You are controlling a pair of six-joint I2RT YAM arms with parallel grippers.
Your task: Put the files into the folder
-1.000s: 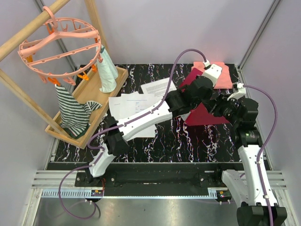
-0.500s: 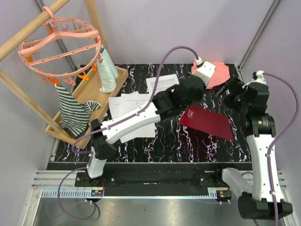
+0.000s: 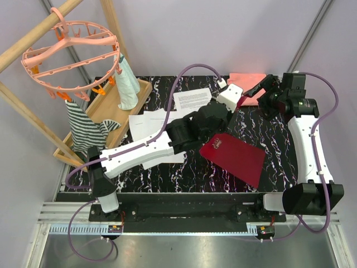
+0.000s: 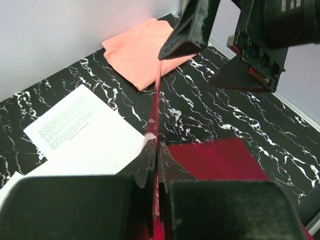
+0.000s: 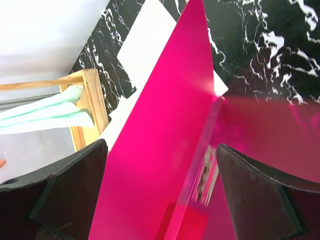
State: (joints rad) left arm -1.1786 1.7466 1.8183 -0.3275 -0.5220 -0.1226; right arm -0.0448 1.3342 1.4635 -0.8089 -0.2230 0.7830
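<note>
The dark red folder [image 3: 237, 159] lies open, its lower half flat on the black marble table. Its cover [image 5: 160, 150] stands raised on edge. My left gripper [image 4: 156, 145] is shut on that cover's edge, which shows as a thin red line between the jaws. My right gripper [image 3: 260, 90] is open at the cover's far end, one finger on each side of it [image 5: 161, 145], not gripping. A metal clip [image 5: 206, 176] shows inside the folder. The files, white printed sheets [image 3: 192, 99], lie left of the folder [image 4: 85, 127], with more under the left arm [image 3: 152, 125].
A salmon-pink folded cloth [image 3: 248, 78] lies at the back right, behind the right gripper. A wooden tray [image 3: 109, 111] with mint socks [image 3: 128, 84] sits at the left, under a pink round clip hanger [image 3: 72, 53] on a wooden frame. A striped cloth [image 3: 86, 134] hangs there.
The folder has come open: its lower half now lies flat towards the near edge while the left gripper keeps the cover up. The right gripper opened and drew back towards the far right.
</note>
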